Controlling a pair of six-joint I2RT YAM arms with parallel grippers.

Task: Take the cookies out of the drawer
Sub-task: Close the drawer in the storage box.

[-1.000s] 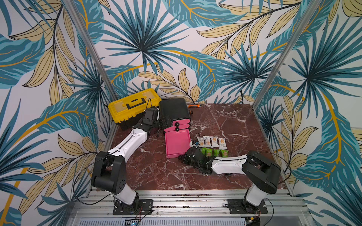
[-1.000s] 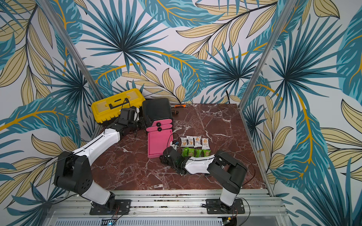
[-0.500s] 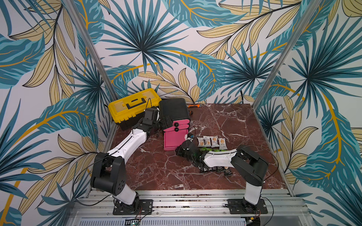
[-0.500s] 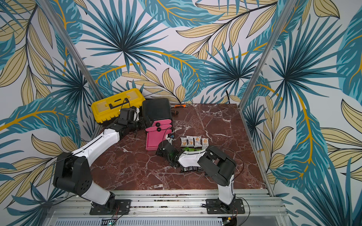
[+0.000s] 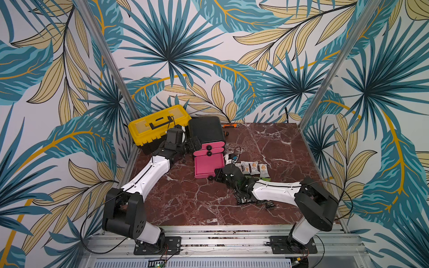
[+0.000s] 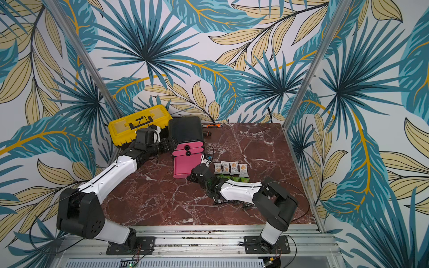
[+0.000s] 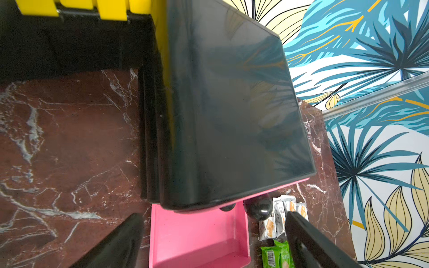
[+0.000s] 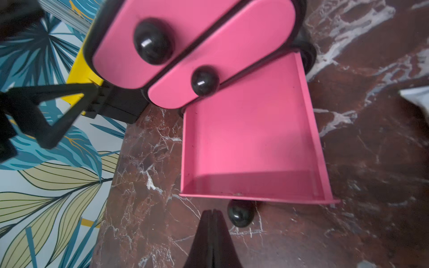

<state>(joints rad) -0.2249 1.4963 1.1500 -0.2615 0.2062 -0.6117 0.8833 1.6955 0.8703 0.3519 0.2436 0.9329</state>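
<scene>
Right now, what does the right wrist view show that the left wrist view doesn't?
Only right wrist: the shut right gripper beside the open drawer's knob, and two closed drawer fronts face-on. Only left wrist: the cabinet's black top and green cookie packets. Both: the empty pink drawer, marble table, yellow toolbox.

A yellow toolbox [image 5: 157, 123] and an orange tool [image 5: 228, 125] rest on the marble table [image 5: 185, 204].
</scene>
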